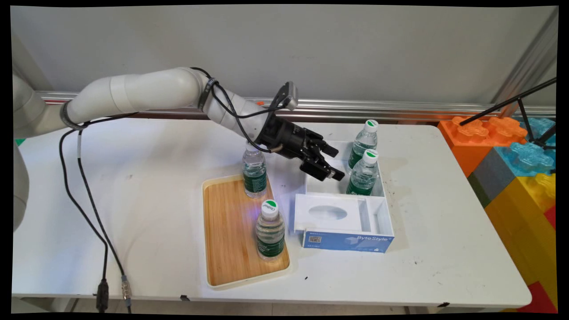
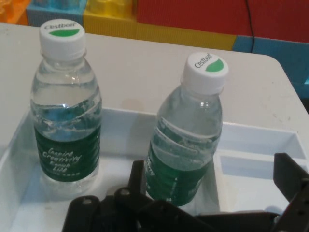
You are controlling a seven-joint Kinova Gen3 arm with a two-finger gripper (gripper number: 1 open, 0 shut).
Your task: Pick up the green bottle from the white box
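Note:
My black gripper [image 1: 334,162] hangs open over the back compartment of a white divided box [image 1: 386,209]. Two water bottles with green labels and white caps stand in that compartment. The nearer one [image 1: 363,174] is just right of my fingertips and not touched; the other [image 1: 363,141] stands behind it. In the hand view, the nearer bottle [image 2: 188,140] leans slightly and sits ahead of my gripper [image 2: 212,180], between its spread fingers [image 2: 137,176]. The second bottle [image 2: 67,106] stands upright to its left, inside the box wall [image 2: 251,136].
A wooden tray [image 1: 229,249] left of the box carries two more bottles, one at the back [image 1: 254,171] and one at the front [image 1: 270,229]. Big coloured toy blocks [image 1: 515,178] and a black stand [image 1: 529,115] border the table's right end. Black cables [image 1: 89,209] hang at the left.

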